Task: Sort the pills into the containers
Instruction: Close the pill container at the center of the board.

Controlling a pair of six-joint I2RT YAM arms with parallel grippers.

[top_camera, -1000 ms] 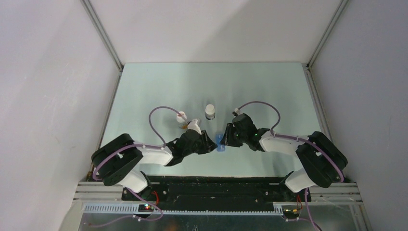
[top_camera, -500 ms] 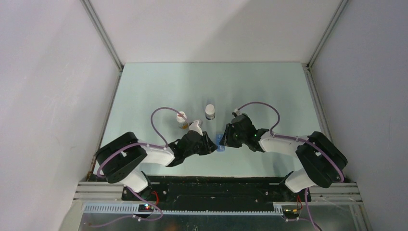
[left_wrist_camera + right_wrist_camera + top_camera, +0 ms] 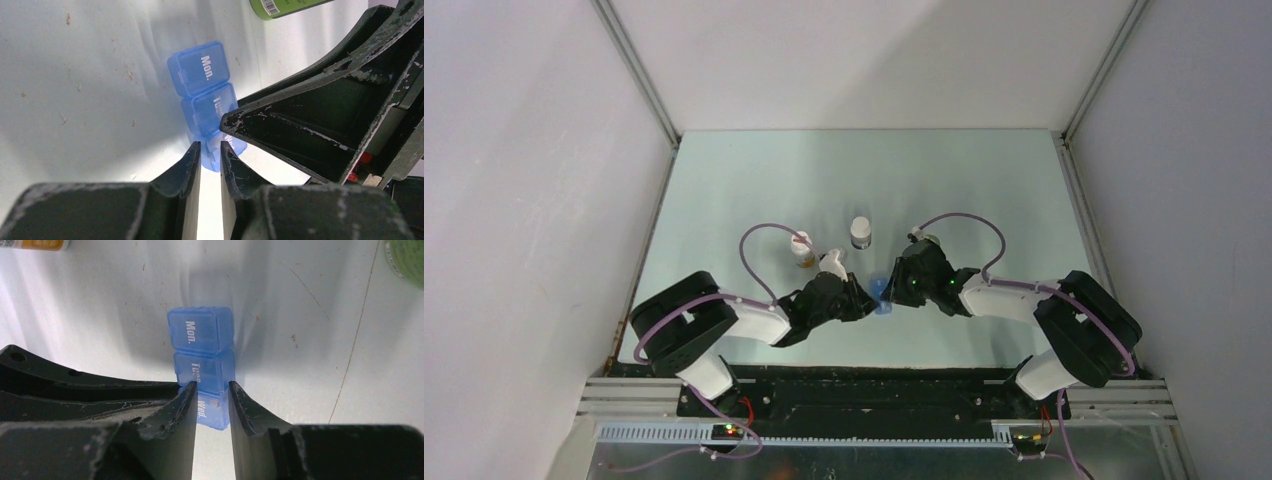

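After narrowing this last second, pinched the pill box (image 3: 200, 67) with the left gripper (image 3: 210, 148), seemingly to open Wed., with hold of the right gripper (image 3: 211, 388) unclear.

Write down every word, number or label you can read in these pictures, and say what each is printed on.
"Mon.": pill box, first lid.
"Tues", end hidden: second lid.
"Wed.": third lid.
Barcode on green bottle: too small to read.
Label on yellow bottle: cut off, unreadable.
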